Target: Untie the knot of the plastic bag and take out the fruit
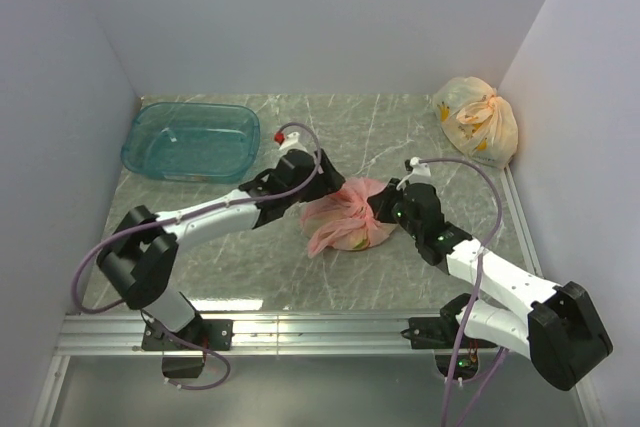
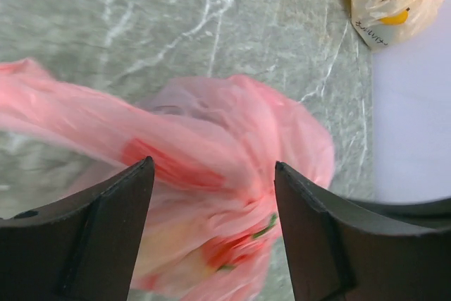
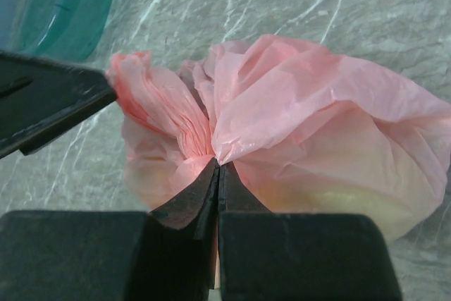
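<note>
Right now the plastic bag (image 1: 345,219) lies near the middle of the tabletop (image 1: 250,267), between the two arms. Its knot is not yet undone, and the fruit (image 3: 338,202) shows only as a pale yellow swelling through the pink film. The right end effector (image 3: 217,165) is pinched tight on a gathered fold at the neck of the bag, where the creases run together. The left end effector (image 2: 213,163) stands wide, its fingers either side of a twisted pink handle strand without clamping it. In the right wrist view, one of its fingers sits just beside the free tip of a handle loop.

To do this step well, I judge the right arm should act as the anchor, holding the neck low and steady. The left should close only on the free tail of the knot, not the bunched body, and draw it away from the anchor. Taking too much film would likely tighten the knot or lift the whole bag. Thin plastic may slip or tear, so a slow pull suits it.

The pink bag shows no print I can read. The pale yellow bag (image 1: 477,119) in the far right corner carries orange print and a line of small dark characters, Japanese-looking but too small to read reliably. The teal tub (image 1: 190,139) at far left shows no label
</note>
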### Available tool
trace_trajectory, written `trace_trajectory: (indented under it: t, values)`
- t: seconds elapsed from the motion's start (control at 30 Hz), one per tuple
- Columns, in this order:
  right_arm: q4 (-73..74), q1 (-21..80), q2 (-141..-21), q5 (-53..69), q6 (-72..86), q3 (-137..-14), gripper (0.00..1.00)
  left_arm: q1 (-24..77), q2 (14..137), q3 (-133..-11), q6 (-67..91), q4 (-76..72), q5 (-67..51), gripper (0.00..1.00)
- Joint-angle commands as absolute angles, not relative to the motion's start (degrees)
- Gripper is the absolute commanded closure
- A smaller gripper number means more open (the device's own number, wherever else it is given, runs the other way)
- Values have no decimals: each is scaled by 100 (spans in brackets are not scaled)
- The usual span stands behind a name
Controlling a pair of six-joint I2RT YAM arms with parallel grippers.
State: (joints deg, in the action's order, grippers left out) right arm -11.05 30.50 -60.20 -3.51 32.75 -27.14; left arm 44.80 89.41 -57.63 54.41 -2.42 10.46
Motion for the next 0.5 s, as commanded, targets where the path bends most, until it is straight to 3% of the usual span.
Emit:
trace_trajectory:
  t: [0.0, 0.13, 0.33, 0.47]
  values:
    - [-1538, 3234, -5994, -755, 3497, -2523, 100, 4667, 9237, -6231, 6239, 342, 1300, 27]
    - [-1600, 3445, -5915, -1212, 3805, -2408, 100, 4807, 9141, -5917, 7082, 685, 1546, 34]
    - [-1573, 3568, -5950, -1476, 4192, -2382, 100, 5518, 8132, -5345, 7707, 853, 2486, 34]
    - [-1608, 3621, -5994, -1521, 4324, -2391, 100, 5555, 8121, -5203, 8016, 905, 2435, 35]
